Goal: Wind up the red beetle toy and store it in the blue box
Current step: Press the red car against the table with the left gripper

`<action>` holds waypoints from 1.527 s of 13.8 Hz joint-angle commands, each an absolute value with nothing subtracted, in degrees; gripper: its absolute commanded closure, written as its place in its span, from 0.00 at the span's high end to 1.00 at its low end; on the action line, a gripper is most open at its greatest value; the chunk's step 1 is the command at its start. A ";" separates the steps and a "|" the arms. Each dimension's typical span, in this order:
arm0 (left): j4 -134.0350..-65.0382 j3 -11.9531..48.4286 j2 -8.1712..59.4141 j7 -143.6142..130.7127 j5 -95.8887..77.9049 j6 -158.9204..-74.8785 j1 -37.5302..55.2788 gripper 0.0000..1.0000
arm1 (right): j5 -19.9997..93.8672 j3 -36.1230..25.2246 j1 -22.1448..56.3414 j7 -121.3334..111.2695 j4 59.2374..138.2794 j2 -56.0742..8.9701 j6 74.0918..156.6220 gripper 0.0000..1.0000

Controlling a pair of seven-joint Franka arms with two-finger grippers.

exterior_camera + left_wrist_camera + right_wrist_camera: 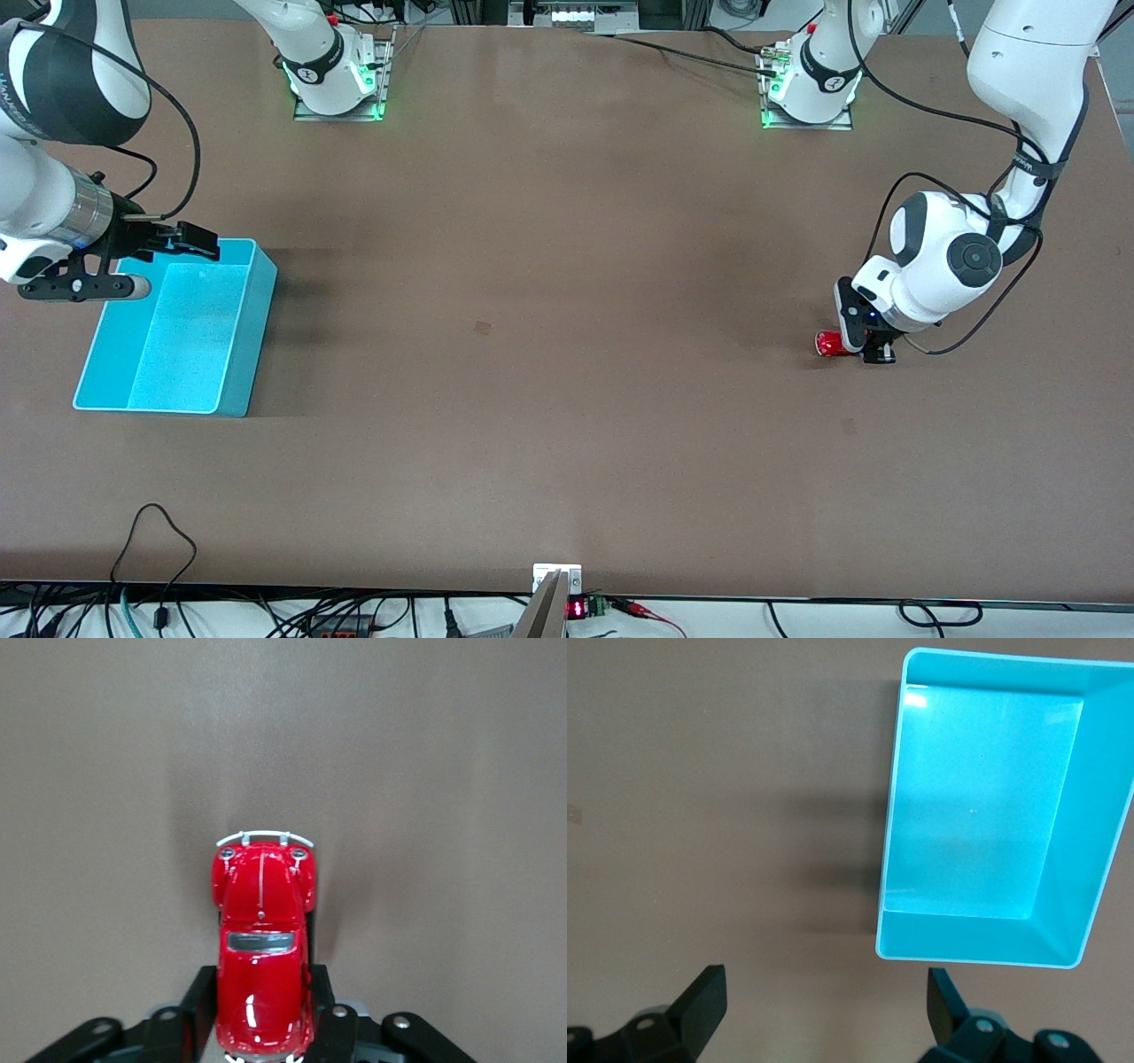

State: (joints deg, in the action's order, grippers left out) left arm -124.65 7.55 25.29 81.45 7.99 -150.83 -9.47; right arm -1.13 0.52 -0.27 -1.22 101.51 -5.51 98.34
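The red beetle toy (828, 343) is a tiny glossy car low at the table toward the left arm's end. My left gripper (864, 344) is shut on it. In the left wrist view the toy (261, 930) points away from the camera, and the black fingers (199, 1003) press on both sides of its rear half, with the gripper (261, 997) around it. The blue box (252, 337) stands toward the right arm's end with nothing in it. My right gripper (190, 241) hovers open and empty over the box's end farthest from the front camera. The right wrist view shows the box (1099, 833) past the spread gripper (824, 1001).
The brown table (567, 310) stretches wide between the toy and the box, with a small dark spot (482, 327) near its middle. Cables (159, 549) hang along the edge nearest the front camera. The arm bases (337, 80) stand along the edge farthest from it.
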 commanded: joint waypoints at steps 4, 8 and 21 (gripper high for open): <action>-124.72 7.82 25.22 82.18 8.96 -151.35 -9.93 0.35 | -1.67 0.53 -0.18 -1.58 100.63 -5.27 96.42 1.00; -124.54 7.82 25.22 85.15 9.14 -151.35 -9.58 0.34 | -1.58 0.53 -0.26 -1.58 100.63 -5.62 95.19 1.00; -124.28 7.73 26.72 86.31 8.96 -151.08 -10.89 0.31 | -1.32 0.44 -0.35 -1.14 100.55 -5.63 95.36 1.00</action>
State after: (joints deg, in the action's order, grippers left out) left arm -124.62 7.58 25.34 85.21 8.00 -150.88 -9.65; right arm -1.13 0.47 -0.35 -1.22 101.23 -5.53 96.07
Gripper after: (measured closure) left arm 0.559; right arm 0.000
